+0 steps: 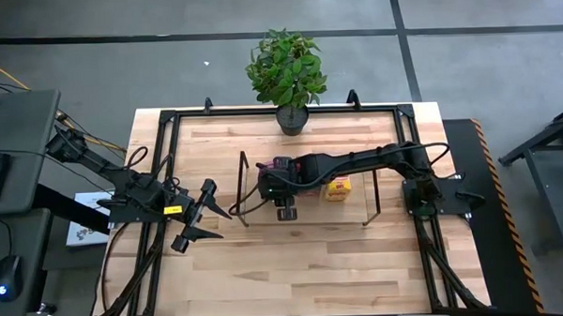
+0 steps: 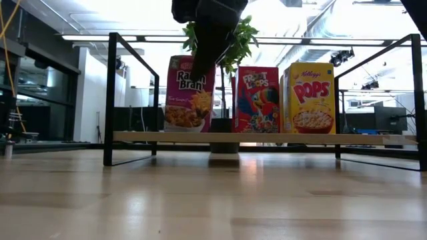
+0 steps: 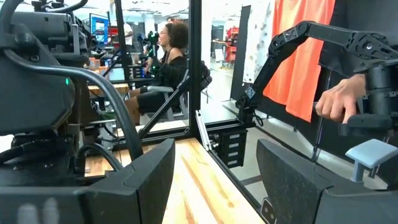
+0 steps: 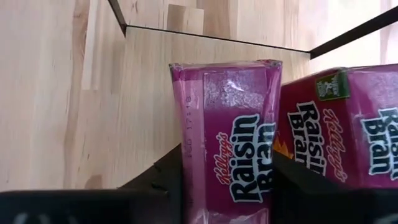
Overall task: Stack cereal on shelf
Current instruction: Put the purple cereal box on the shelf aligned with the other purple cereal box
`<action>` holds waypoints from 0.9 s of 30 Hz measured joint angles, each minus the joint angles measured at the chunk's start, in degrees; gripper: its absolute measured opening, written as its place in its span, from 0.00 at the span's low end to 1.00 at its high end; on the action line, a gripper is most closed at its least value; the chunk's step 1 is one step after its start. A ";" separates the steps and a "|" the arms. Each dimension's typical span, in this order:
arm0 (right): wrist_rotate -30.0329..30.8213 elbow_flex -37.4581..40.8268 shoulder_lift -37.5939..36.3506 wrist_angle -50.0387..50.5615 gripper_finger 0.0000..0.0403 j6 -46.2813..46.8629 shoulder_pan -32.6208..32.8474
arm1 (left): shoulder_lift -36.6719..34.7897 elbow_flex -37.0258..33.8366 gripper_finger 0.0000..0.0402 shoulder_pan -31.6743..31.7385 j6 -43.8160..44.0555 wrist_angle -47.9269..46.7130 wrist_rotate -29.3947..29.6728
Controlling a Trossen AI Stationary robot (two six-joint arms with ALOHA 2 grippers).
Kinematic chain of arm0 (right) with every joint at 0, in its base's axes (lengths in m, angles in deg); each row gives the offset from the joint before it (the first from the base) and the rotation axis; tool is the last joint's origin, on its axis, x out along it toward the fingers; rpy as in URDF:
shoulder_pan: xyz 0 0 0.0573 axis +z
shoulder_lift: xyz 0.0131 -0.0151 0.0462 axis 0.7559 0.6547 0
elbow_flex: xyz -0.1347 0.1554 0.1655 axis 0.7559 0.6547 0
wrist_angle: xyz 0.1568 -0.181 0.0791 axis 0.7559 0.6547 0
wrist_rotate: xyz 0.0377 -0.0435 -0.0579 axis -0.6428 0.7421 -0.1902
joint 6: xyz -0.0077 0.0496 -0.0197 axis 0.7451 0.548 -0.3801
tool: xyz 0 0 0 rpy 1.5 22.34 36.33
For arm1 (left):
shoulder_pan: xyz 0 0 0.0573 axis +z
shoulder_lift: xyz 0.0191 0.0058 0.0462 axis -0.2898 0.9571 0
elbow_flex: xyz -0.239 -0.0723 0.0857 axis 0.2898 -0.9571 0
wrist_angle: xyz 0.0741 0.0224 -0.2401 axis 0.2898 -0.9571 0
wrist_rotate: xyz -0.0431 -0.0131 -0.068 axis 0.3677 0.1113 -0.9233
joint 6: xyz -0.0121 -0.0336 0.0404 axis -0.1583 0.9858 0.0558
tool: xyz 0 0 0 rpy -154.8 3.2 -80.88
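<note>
Right gripper (image 4: 227,186): its matte black fingers (image 4: 158,177) stand on either side of a Raisin Bran box (image 4: 231,130), glossy magenta card with a creased, shiny top flap, and are opening at its broad faces. A second Raisin Bran box (image 4: 348,121), same glossy magenta print, stands just beside the first one on the far side of one finger; whether the two boxes touch cannot be told.

Both boxes are upright on the shelf (image 2: 267,138), a thin flat board of pale wood with a black metal tube frame (image 2: 111,100) rising at each end. In the low view the right gripper comes down from above onto the magenta box at the board's end; past it along the board stand a red Froot Loops box (image 2: 257,100), then a yellow Corn Pops box (image 2: 309,99), all rectangular and upright, near one another.

Beyond the shelf, a potted plant (image 1: 286,73) with leafy green foliage in a dark round pot sits at the bench edge.

Left gripper (image 1: 201,217): well apart from the shelf, over bare butcher-block bench (image 1: 294,261) of light planks; its angular dark fingers (image 3: 143,180) are spread apart with nothing between them. Farther off, a person's hand (image 3: 339,99) rests on dark equipment, and a seated person (image 3: 168,62) shows in the room.
</note>
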 joint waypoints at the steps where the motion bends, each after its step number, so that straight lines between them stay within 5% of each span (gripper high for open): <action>1: 0.02 0.00 -0.06 0.03 0.35 0.02 0.00 | 0.01 0.00 0.54 0.00 0.00 0.01 0.02; 10: 3.20 0.00 -0.11 0.39 0.56 0.46 -0.04 | 0.01 0.00 0.54 0.00 0.00 -0.12 0.00; 27: 5.86 -7.63 -0.52 8.53 0.56 2.19 -0.02 | 0.01 0.00 0.54 0.00 -0.02 -0.16 0.00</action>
